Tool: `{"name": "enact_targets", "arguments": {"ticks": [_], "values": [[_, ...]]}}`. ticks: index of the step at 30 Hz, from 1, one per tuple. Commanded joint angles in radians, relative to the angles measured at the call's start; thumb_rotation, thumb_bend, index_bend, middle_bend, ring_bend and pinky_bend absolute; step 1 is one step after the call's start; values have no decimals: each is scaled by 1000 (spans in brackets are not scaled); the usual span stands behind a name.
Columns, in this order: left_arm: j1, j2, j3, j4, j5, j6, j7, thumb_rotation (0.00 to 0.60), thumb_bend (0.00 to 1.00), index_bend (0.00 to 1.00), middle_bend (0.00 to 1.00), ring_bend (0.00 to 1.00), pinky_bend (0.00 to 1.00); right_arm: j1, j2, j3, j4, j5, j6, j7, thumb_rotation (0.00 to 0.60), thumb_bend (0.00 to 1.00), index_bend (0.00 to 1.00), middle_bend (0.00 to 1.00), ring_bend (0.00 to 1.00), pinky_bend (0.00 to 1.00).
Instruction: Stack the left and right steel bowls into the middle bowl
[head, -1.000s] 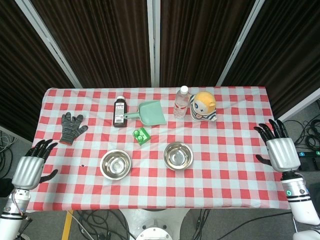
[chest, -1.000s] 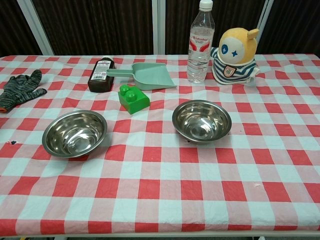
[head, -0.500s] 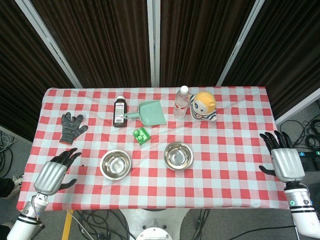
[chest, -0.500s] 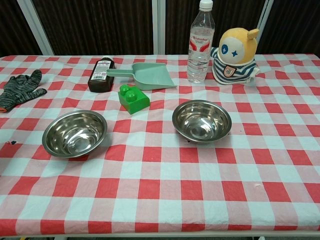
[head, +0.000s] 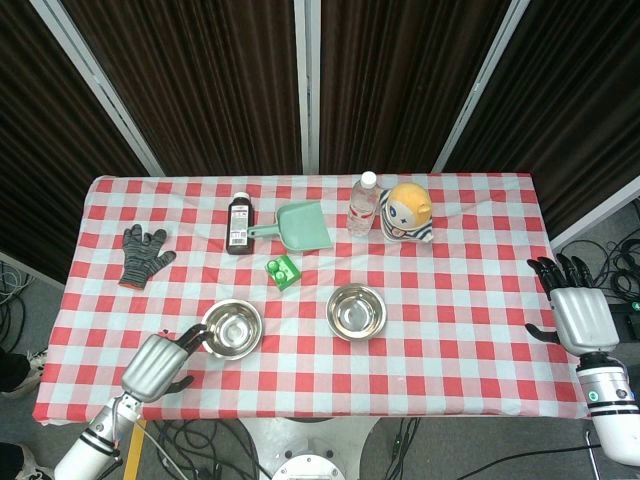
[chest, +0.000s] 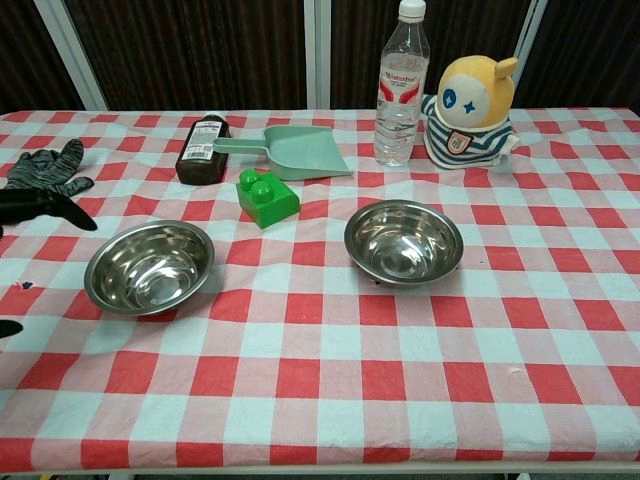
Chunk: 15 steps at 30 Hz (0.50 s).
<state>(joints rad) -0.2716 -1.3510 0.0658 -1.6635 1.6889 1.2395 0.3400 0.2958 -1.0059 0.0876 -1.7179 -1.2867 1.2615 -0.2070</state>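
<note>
Two steel bowls stand on the checked cloth: a left bowl (head: 231, 329) (chest: 150, 266) and another bowl (head: 356, 311) (chest: 403, 241) to its right. Both are empty and upright. My left hand (head: 160, 362) hovers over the front left of the table, fingers apart, its dark fingertips (head: 192, 339) close to the left bowl's rim and holding nothing. In the chest view only those fingertips (chest: 45, 204) show at the left edge. My right hand (head: 578, 310) hangs beyond the table's right edge, fingers spread and empty.
Along the back stand a brown bottle (head: 240, 224), a green dustpan (head: 300, 226), a water bottle (head: 363, 205) and a yellow plush toy (head: 408, 212). A green block (head: 283, 270) lies behind the bowls. A grey glove (head: 143, 252) lies at the left.
My left hand has swept right from the table's left edge to just beside the left bowl. My right hand has drifted further right, off the table. The bowls have not moved.
</note>
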Motion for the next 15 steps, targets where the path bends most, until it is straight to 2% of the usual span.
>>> {"name": "enact_targets", "arguments": {"ticks": [1,15], "values": [[-19,-19,-1,15,-15,-37,17,600,193,281,308,857,872,1,1,1,0,7,-10,-3,600,54,111,110,0,0],[-72,-104,-10,107,-43,-109,53,600,233,344,354,869,880,9,-8,17,22,30,-39,9,600,61,122,114,0,0]]}}
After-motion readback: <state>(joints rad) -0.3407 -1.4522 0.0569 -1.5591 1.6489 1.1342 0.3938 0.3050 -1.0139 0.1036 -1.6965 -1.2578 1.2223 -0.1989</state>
